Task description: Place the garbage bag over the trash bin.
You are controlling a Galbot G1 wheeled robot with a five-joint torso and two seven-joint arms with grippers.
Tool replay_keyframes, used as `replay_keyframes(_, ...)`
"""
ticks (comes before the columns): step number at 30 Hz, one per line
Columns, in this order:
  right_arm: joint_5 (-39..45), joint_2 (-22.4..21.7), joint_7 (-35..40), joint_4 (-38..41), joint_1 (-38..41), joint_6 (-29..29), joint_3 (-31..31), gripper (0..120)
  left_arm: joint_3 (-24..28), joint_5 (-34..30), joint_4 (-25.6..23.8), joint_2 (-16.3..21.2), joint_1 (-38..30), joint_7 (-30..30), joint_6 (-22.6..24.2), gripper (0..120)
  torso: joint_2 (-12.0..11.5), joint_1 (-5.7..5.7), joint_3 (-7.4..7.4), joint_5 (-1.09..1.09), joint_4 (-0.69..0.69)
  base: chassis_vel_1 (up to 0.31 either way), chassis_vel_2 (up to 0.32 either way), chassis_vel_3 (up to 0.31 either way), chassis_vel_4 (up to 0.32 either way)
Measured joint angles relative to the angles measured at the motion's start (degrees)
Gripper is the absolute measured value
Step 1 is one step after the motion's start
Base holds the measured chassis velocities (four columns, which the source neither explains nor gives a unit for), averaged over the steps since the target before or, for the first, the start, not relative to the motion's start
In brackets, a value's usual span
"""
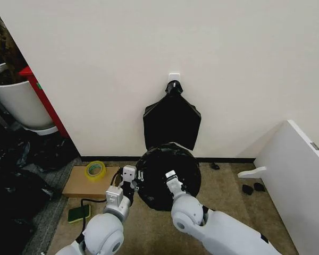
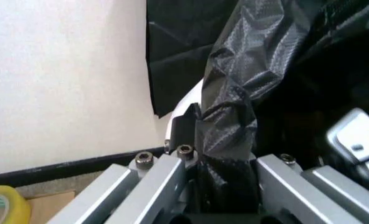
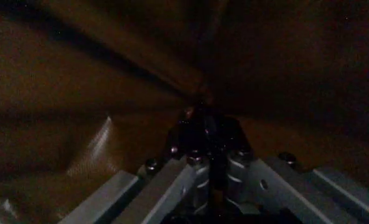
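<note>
**Black film, thin and slack: held at the rim, draped over the bin**

Thin glossy plastic, crinkled all over, catching light on its creases. Light as air by the look of it, with no stiffness to speak of; likely to cling, slide and bunch rather than hold a shape. Easily torn if dragged against a hard edge, so best gathered in a fold near the mouth, not stretched from the middle.

Seen from the head: garbage bag (image 1: 167,175) open as a round black hollow on the floor near the wall, just below the flat fan-shaped bundle (image 1: 171,121) hanging from a wall hook. Apparently draped over the trash bin, whose body stays hidden; only a pale sliver (image 2: 194,95), probably its rim, peeking beside the film in the left wrist view.

Left hand (image 1: 134,183) at the bag's left edge, closed on a thick pleat of the black film (image 2: 231,121), which runs down between the fingers. Right hand (image 1: 171,179) reaching down into the open bag from the near side; in its wrist view, fingers drawn together amid dark folds, seemingly pinching film, though too dim to be sure.

Off to the left on the floor: a roll of yellow tape (image 1: 95,170) on a cardboard sheet (image 1: 80,186).
</note>
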Motion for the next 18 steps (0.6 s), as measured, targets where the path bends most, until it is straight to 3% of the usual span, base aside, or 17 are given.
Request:
replay_keyframes(8, -0.4, -1.0, -0.6, 6.1, -1.9, 1.5, 0.3, 0, -0.8, 0.3, 1.5, 0.2, -0.6, 0.1, -0.8, 0, 0.0, 0.00, 0.00, -0.01, -0.01, 0.000, 0.000, 0.000, 0.000)
replay_keyframes(18, 12.5, -1.6, 4.1, 13.0, -4.5, -2.6, 1.0, 0, -1.0, 0.3, 2.0, 0.5, -1.3, 0.2, -1.1, 0, 0.0, 0.00, 0.00, -0.01, -0.01, 0.000, 0.000, 0.000, 0.000)
